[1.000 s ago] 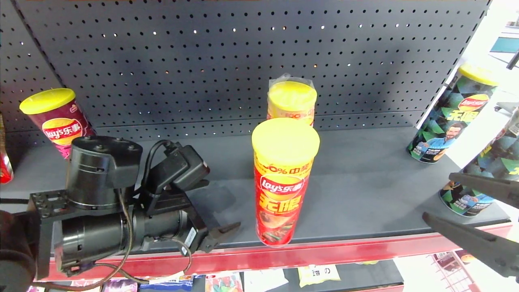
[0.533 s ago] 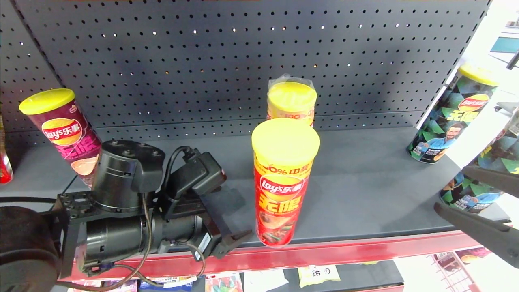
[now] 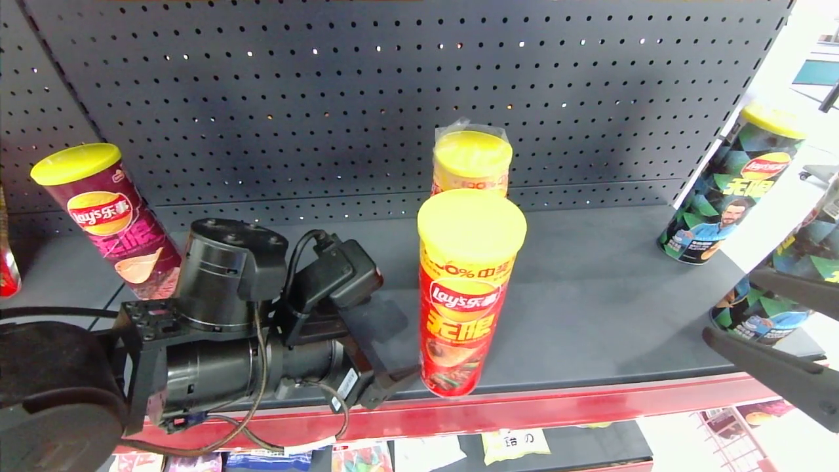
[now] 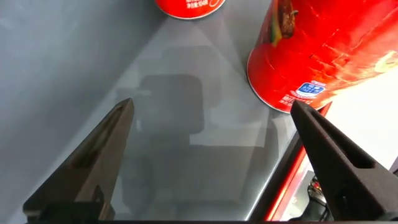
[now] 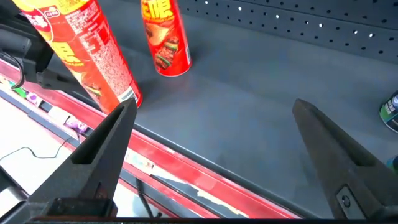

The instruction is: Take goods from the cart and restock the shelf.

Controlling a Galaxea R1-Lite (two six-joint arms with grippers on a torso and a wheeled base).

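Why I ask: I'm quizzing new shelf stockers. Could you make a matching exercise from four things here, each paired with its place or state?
Things:
1. front red can
2. plastic-wrapped can
3. maroon can
4. left pincer

Places or states:
A. open, low beside a can's base
B. at the front edge of the shelf, near the middle
C. toward the shelf's left end
D. by the perforated back panel, behind another can

Pairs: 1-B; 2-D; 3-C; 4-A.

red can (image 3: 462, 328): glossy | lid (image 3: 472, 226): smooth plastic | shelf (image 3: 590, 295): matt metal | pegboard (image 3: 328, 98): matt metal
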